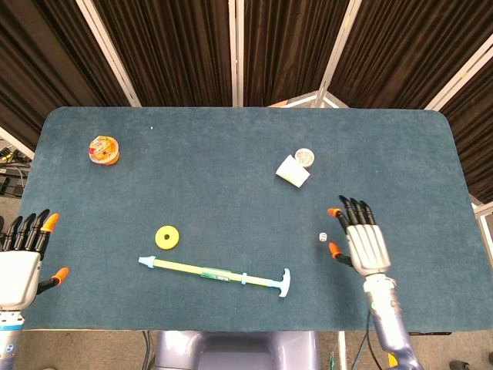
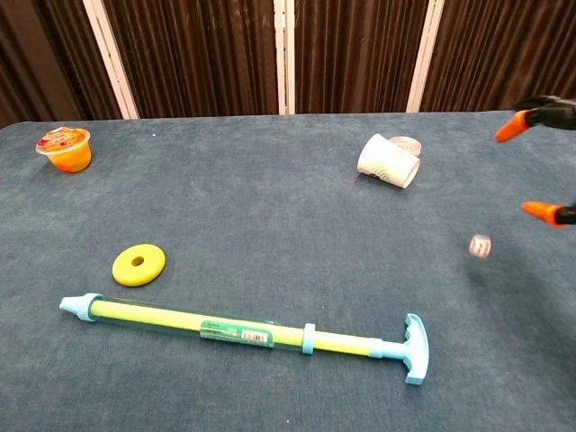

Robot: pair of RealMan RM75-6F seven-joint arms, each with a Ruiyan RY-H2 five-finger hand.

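My right robot hand [image 1: 364, 243] is spread and holds nothing, just beside a small die [image 1: 323, 236] falling to the table [image 1: 231, 162]; my left robot hand [image 1: 21, 266] is spread too.

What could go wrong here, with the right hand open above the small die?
The die looks blurred in the chest view, perhaps in motion; it could roll toward the table edge. The right hand, fingers spread, holds nothing and sits just beside the die, so a lowering move might knock it. The tipped paper cup lies on its side beside a small round lid and could roll if bumped.
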